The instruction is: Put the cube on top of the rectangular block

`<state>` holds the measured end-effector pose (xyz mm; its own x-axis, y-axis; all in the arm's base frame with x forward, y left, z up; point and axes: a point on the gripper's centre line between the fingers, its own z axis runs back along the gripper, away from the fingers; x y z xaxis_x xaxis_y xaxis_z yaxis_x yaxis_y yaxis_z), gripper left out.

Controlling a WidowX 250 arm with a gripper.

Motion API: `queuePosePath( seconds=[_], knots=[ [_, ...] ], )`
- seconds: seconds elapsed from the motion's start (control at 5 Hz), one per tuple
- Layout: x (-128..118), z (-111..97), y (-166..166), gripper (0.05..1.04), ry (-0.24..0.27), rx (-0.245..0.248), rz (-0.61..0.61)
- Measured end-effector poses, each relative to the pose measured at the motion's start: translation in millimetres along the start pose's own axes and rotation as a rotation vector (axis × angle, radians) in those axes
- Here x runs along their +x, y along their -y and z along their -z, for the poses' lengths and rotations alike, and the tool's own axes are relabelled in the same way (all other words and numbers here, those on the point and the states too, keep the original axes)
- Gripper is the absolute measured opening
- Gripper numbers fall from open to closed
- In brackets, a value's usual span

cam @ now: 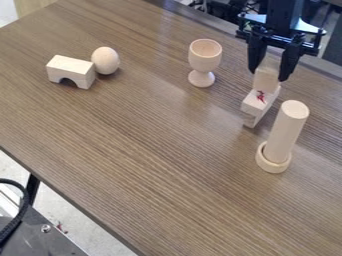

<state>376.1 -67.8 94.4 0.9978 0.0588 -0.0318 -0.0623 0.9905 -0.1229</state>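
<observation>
Camera view: black gripper point(268, 75) at upper right, jaws pinching pale wooden cube point(266, 80) from either side; cube over far end of rectangular block point(255, 103), whose long axis slants from near left up toward gripper; contact between cube and block hard to tell. Likely next: centre cube along that axis toward near end, lower if gap remains, then release

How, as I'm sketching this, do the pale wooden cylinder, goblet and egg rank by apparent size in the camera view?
1. Pale wooden cylinder
2. Pale wooden goblet
3. Pale wooden egg
</observation>
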Motion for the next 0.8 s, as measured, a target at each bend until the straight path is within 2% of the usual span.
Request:
queuePosePath(
  seconds=[0.4,0.8],
  knots=[
    [-1.8,2.1,0.2,0.555,-0.012,-0.037,-0.006],
    [-1.4,2.5,0.1,0.555,-0.009,-0.037,0.000]
  ],
)
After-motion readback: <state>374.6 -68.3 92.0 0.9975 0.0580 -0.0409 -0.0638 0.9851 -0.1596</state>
